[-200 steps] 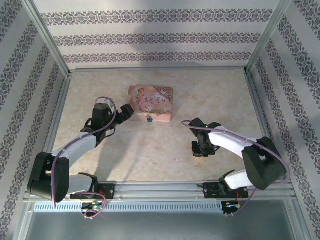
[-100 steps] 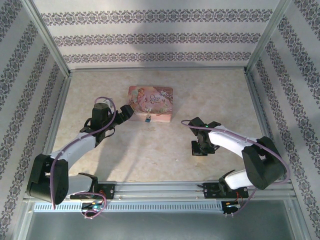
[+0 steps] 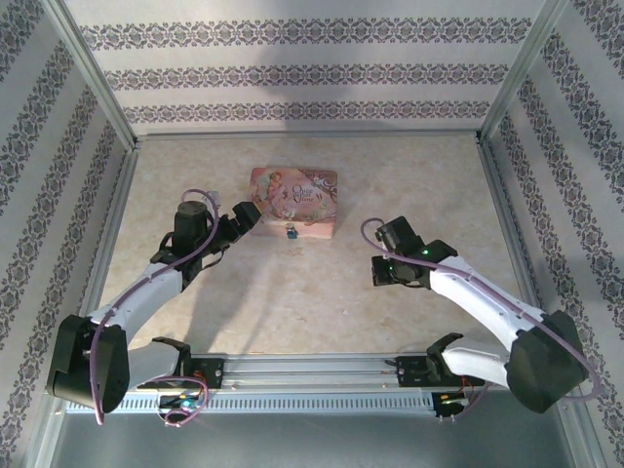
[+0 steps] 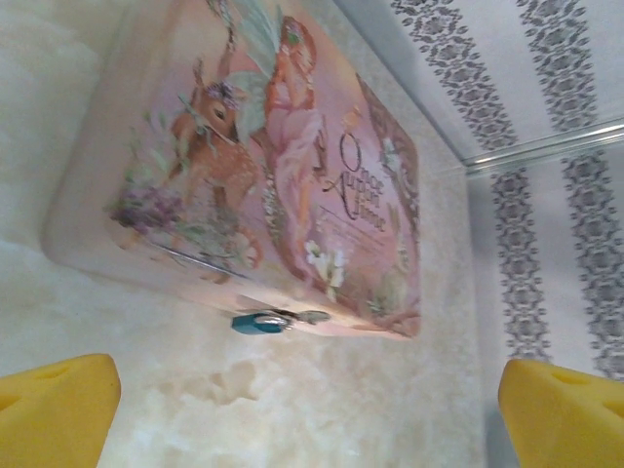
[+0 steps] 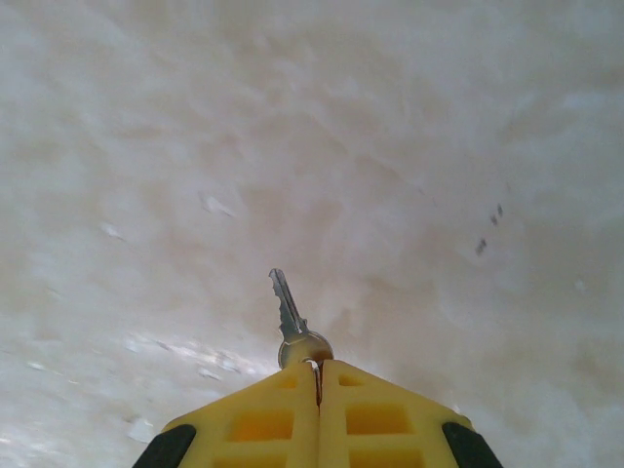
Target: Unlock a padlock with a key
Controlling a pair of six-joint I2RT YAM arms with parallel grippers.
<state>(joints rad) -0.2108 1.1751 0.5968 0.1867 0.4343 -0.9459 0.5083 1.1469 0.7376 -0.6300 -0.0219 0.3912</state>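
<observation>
At mid-right, the right gripper [image 3: 376, 273] pinched the key [image 5: 291, 322], arm bent inward; the left gripper [image 3: 246, 216], spread wide, faced the padlock [image 4: 258, 323].

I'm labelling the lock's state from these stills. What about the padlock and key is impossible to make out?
padlock keyhole and shackle: left wrist view, too small and blurred, at the front edge of the pink box.
padlock in the top view: a tiny speck; locked or open unclear.
key head: right wrist view, hidden between the fingers of the shut right gripper.
</observation>
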